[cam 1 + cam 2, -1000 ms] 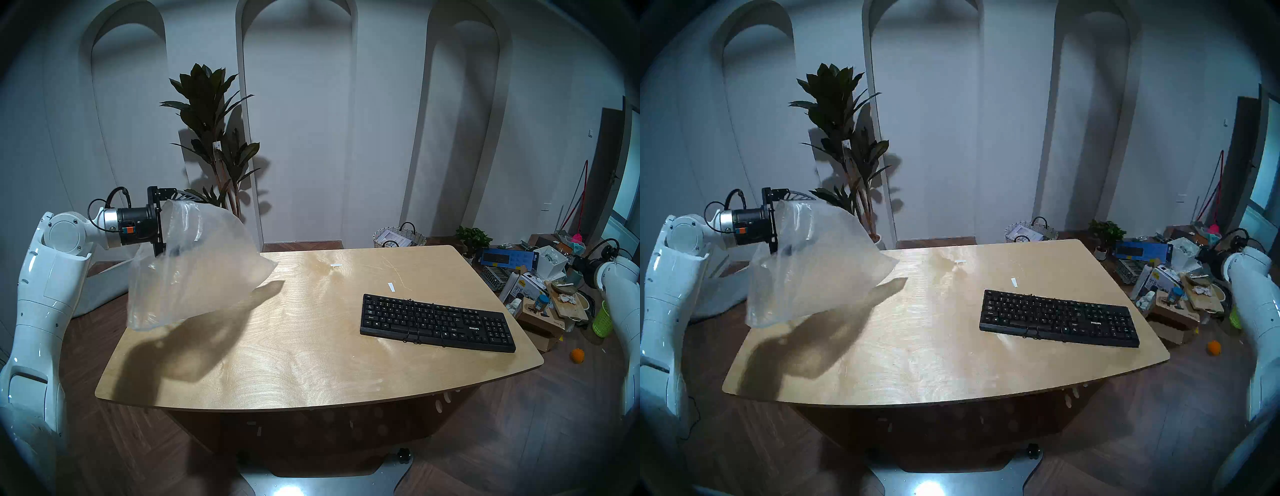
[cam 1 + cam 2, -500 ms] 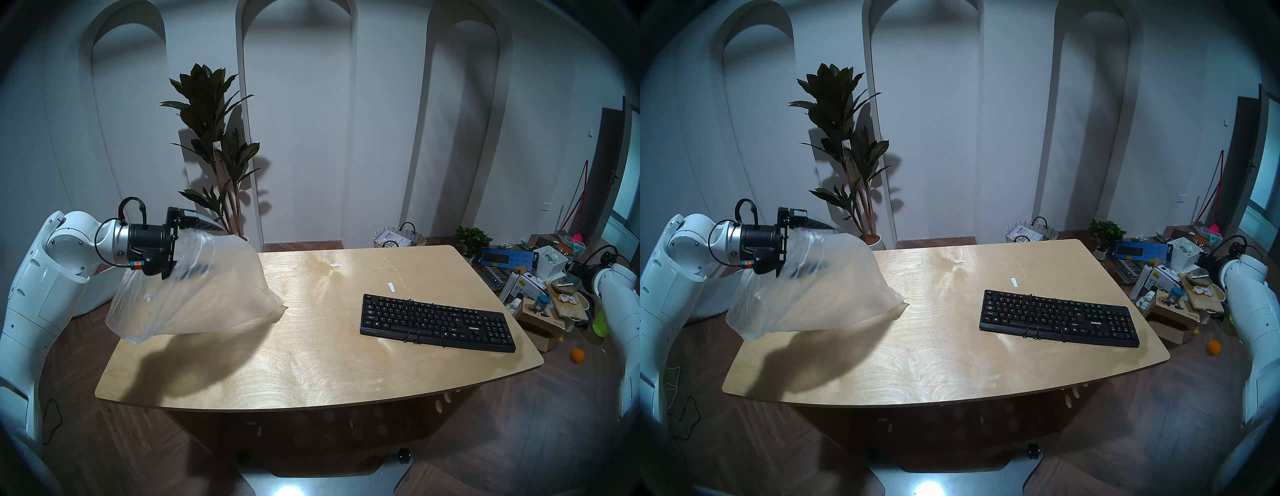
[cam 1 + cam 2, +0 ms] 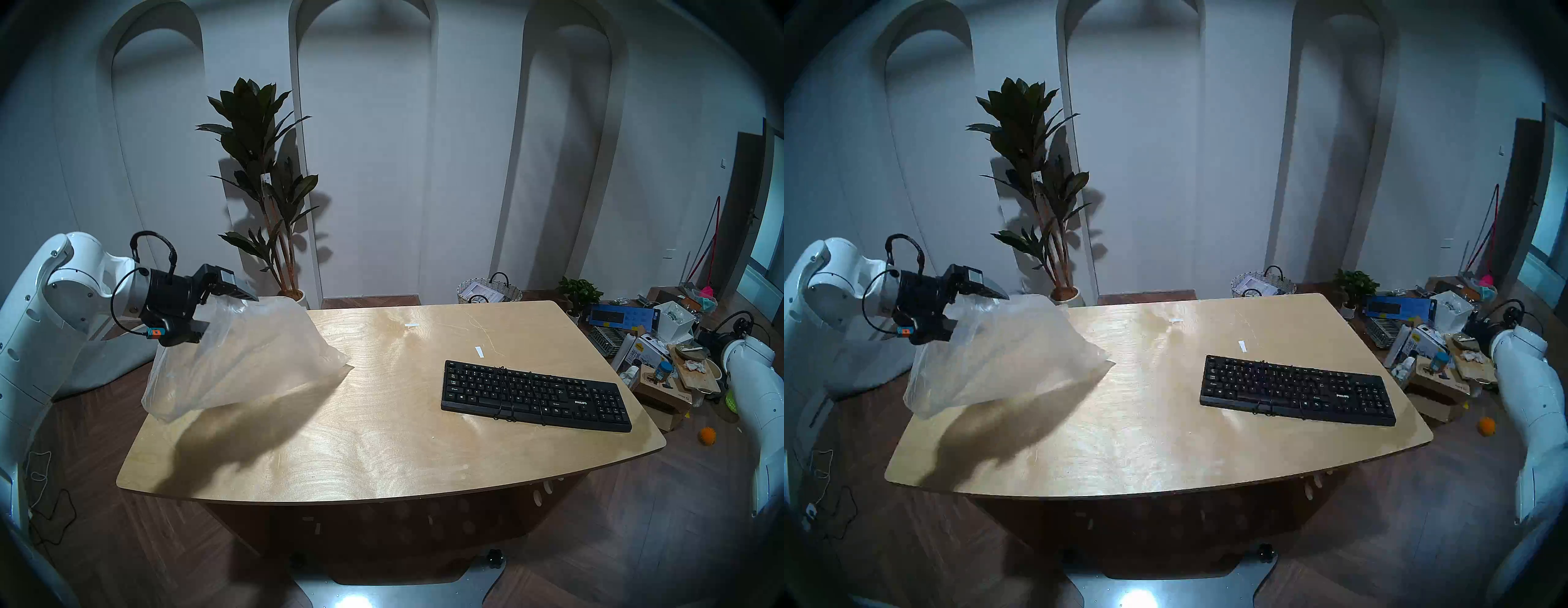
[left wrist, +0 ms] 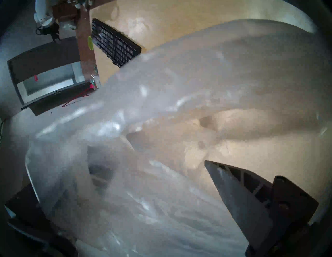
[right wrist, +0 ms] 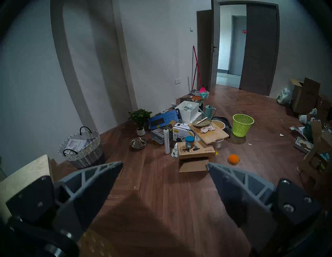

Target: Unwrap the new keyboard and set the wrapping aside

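The left gripper (image 3: 231,316) is keeping its fingers (image 4: 233,188) spread wide, clamping nothing. The wrapping (image 3: 246,361) is hanging draped over them, apparently snagged, which is probably why it is not dropping clear. Its far corner is reaching the table (image 3: 382,446) at the left. The keyboard (image 3: 534,395) is lying bare at the right. The right gripper (image 5: 164,163) is gaping empty over the floor.

Clear, cloudy-white crinkled plastic wrapping (image 3: 237,356) draped over the black-bodied, grey-fingered left tool (image 3: 220,305). Beyond that tool, pale blond wood-grain bench (image 3: 382,424); flat black keyboard with white legends (image 3: 535,395). Ahead of the grey-fingered right tool (image 5: 164,166): spiky orange ball (image 5: 233,159), lime-green perforated basket (image 5: 241,124), dark brown plank floor (image 5: 161,197).
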You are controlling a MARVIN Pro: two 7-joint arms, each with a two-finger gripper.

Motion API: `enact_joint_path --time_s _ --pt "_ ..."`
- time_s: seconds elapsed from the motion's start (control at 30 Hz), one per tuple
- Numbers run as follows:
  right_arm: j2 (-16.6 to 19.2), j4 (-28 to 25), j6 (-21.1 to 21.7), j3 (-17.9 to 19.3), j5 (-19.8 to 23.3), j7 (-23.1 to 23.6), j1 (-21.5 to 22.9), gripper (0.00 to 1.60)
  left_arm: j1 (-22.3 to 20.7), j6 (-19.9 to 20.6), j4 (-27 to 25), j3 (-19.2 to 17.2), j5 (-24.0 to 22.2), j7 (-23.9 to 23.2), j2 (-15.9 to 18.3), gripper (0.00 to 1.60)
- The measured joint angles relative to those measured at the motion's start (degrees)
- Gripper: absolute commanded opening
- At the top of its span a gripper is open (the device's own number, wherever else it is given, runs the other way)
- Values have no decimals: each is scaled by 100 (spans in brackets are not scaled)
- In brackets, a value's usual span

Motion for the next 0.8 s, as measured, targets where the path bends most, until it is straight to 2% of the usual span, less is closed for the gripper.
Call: enact_joint_path --time_s 0.13,0.23,0.57,0.8 --pt "-40 112 -96 -1 -45 60 -1 160 -228 29 -77 75 446 -41 -31 160" --pt "-45 231 -171 3 -77 103 -2 160 -398 26 -104 285 807 -55 -96 160" --pt "-61 580 -385 8 -187 238 14 160 -874 -47 -8 1204 2154 35 -544 160" --pt "-251 369 -575 -271 -374 352 26 160 -1190 -48 -144 1447 2597 58 -901 160"
